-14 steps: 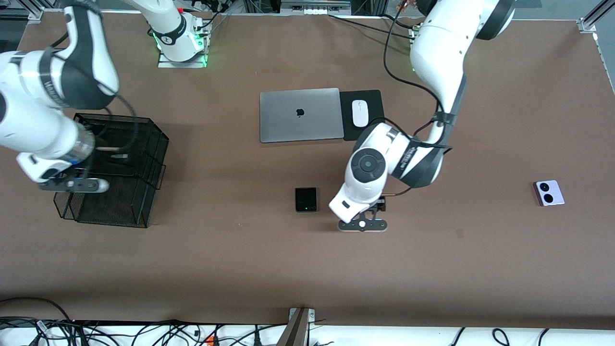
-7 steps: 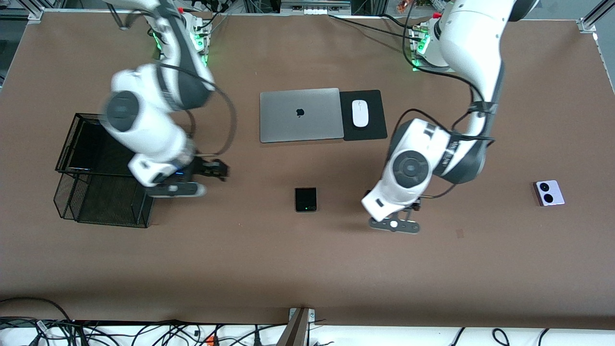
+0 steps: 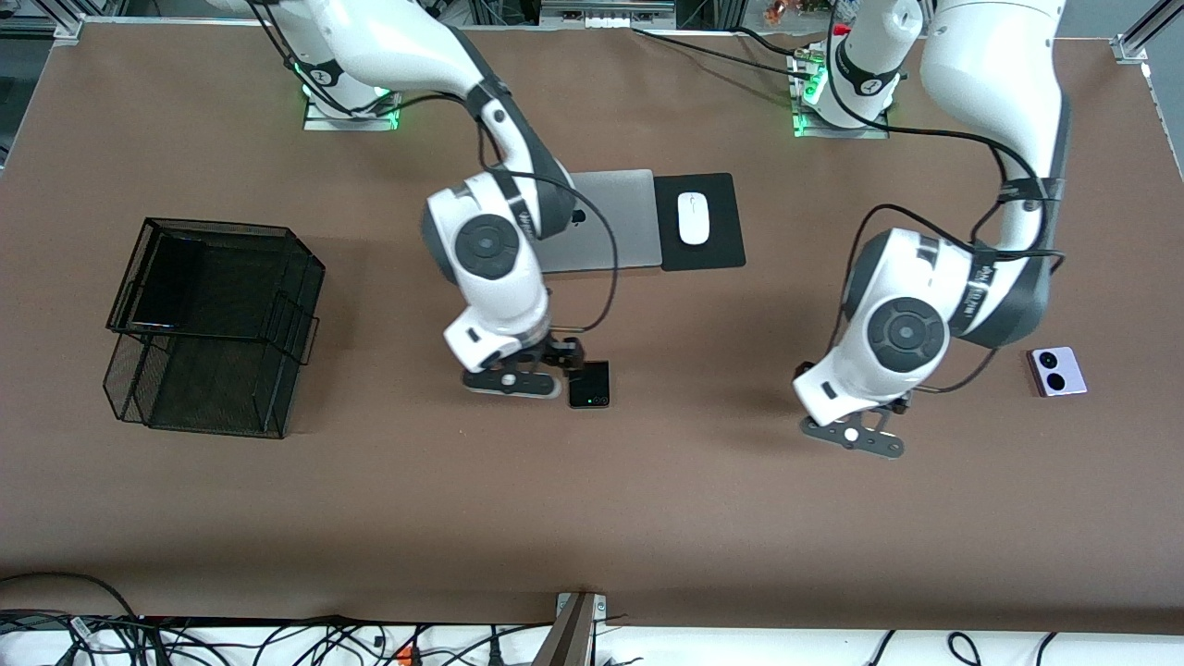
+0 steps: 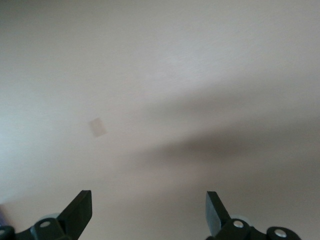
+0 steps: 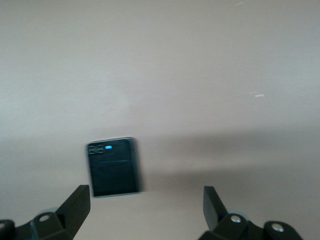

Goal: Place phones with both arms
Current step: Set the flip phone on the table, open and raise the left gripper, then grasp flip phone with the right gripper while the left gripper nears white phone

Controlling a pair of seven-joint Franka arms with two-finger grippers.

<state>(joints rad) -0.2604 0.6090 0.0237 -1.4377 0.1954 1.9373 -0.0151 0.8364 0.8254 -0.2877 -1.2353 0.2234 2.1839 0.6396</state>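
Brown mat (image 3: 370, 518), matte and flat, so phones lie flush on it: little edge for my fingers to bite. Right gripper (image 3: 514, 381) hangs just beside the black phone (image 3: 589, 385), jaws wide, holding nothing; in the right wrist view that phone (image 5: 113, 167) sits off-centre, nearer one finger (image 5: 75, 206). My worry: descend as is and one finger lands on the glass or shoves it sideways. Left gripper (image 3: 856, 435) is over bare mat, jaws wide and empty, well apart from the lavender phone (image 3: 1056, 371) at its arm's end of the table; it needs a long traverse yet. No phone lies in the wire tray (image 3: 277, 407) yet. Laptop (image 3: 620, 222) and mouse (image 3: 693, 217) sit close to the right arm's elbow: clip risk. Cables run along both table edges.
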